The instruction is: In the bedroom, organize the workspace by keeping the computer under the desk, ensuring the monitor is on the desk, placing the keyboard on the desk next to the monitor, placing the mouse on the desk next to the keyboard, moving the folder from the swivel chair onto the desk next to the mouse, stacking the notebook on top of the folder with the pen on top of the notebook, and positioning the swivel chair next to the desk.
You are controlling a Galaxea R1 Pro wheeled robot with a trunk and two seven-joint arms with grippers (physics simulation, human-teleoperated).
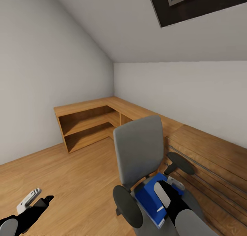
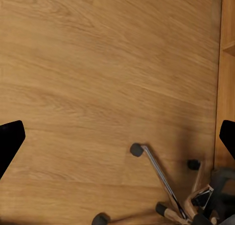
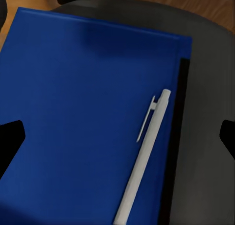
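Low at the frame's bottom right, on the swivel chair [image 1: 139, 150] seat: folder [image 3: 83, 117] with pen [image 3: 144, 159] along its edge, right gripper [image 1: 169, 191] spread open just above, left gripper [image 1: 32, 203] open over bare floor; nothing visibly moved to a desk yet, most steps apparently remaining.

Open wooden floor [image 1: 68, 170] spreads left of the swivel chair [image 1: 139, 150]; its black armrests [image 1: 127, 206] flank the seat, tall back behind, low wooden cabinets [image 1: 89, 121] lining the walls beyond.
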